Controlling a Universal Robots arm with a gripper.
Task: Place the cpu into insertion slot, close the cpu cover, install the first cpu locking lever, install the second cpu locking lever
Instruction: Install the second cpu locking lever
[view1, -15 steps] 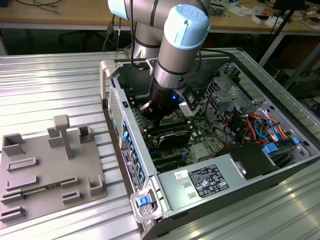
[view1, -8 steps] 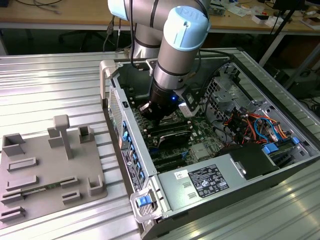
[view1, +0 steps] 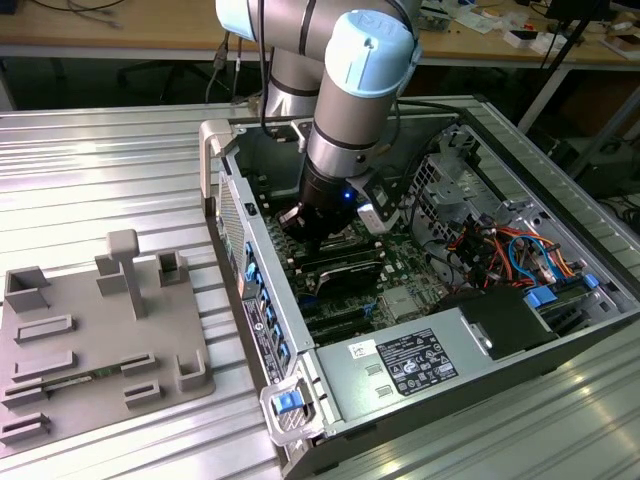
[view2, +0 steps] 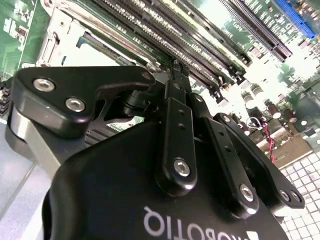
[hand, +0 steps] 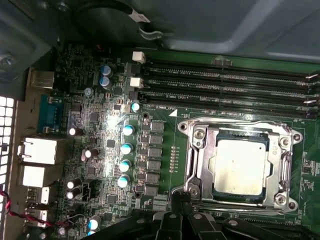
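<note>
Exterior view: your arm (view1: 345, 110) reaches down into the open computer case (view1: 560, 215), which lies on its side on the ribbed metal worktop (view1: 90, 170); the gripper (view1: 322, 238) sits low over the motherboard (view1: 395, 262), near the case wall that faces the exterior view's left. A grey fixture plate (view1: 95, 345) with raised blocks rests on the worktop well apart from the case, toward the exterior view's left edge, and a wooden bench (view1: 120, 25) runs along the far side. Second wrist view: you look along the black gripper body to its fingertips (view2: 176, 70), which meet in a narrow point just above the board, beside the long memory slots (view2: 200, 45); the fingers (view2: 174, 117) appear drawn together with nothing between them (the very tips are partly masked by the linkage). A corner of the metal socket frame (view2: 62, 37) shows beyond the gripper. First wrist view: the cpu (hand: 241, 166) lies flat in the insertion slot (hand: 198, 172), its dull silver top facing you, and the cpu cover (hand: 287, 162) lies down over it, framing the chip on all sides. The finger tips (hand: 179, 202) stand just beside the socket's near corner; whether they touch a lever there cannot be told. Memory slots (hand: 225, 80) run along the board edge beyond the socket.
</note>
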